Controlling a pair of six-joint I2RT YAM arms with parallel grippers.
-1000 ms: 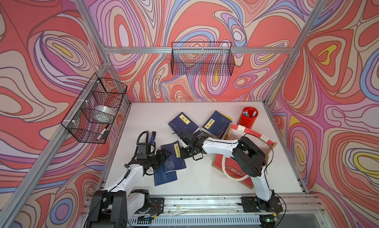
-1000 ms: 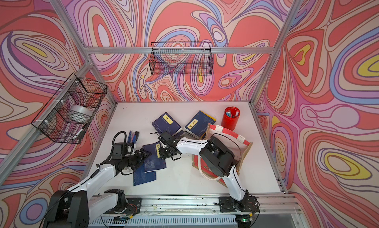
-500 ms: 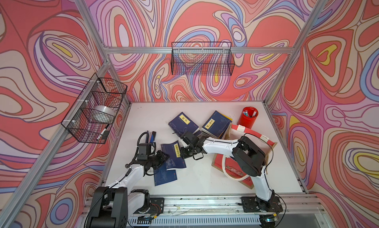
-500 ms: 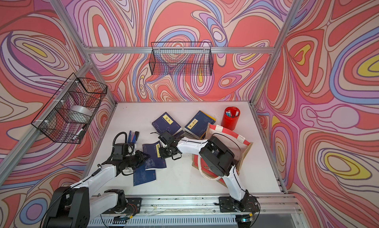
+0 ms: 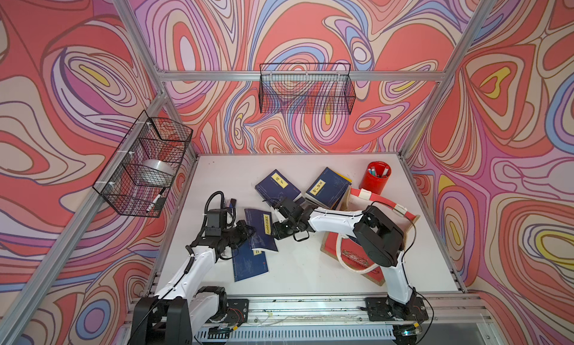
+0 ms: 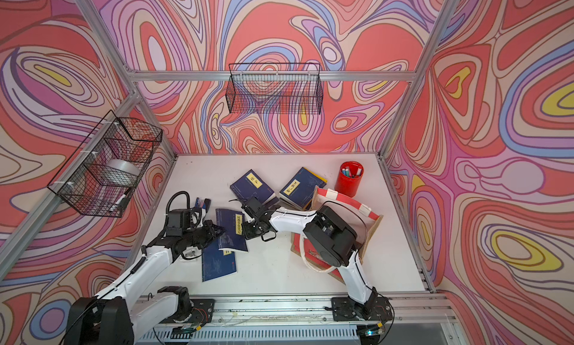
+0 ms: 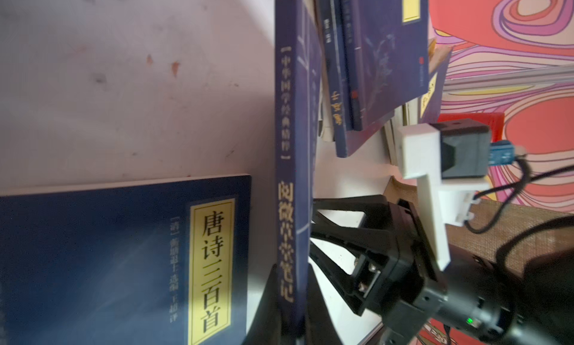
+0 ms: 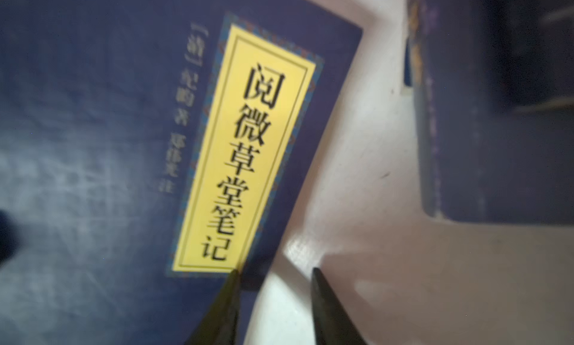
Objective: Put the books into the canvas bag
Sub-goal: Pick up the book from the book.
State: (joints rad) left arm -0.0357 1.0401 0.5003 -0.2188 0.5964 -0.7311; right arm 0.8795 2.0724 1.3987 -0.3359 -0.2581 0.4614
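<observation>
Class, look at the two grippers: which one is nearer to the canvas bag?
Right. The right gripper, jaws parted, sits at the bag-side edge of the tilted book. The left gripper grips that book's far edge, so the book lies between it and the canvas bag.

White table [image 5: 298,275], stained. A flat book [image 5: 250,264] lies beside the left gripper [image 5: 249,231] jaws; more books [image 5: 278,188] lie just beyond the right gripper [image 5: 276,230] jaws. Bag [image 5: 329,243] and pen cup [image 5: 374,185] sit to the right of those.

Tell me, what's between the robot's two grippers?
A yellow-labelled navy book. In both top views it sits between them; the left gripper pinches its edge, and the right gripper is open at its corner.
</observation>
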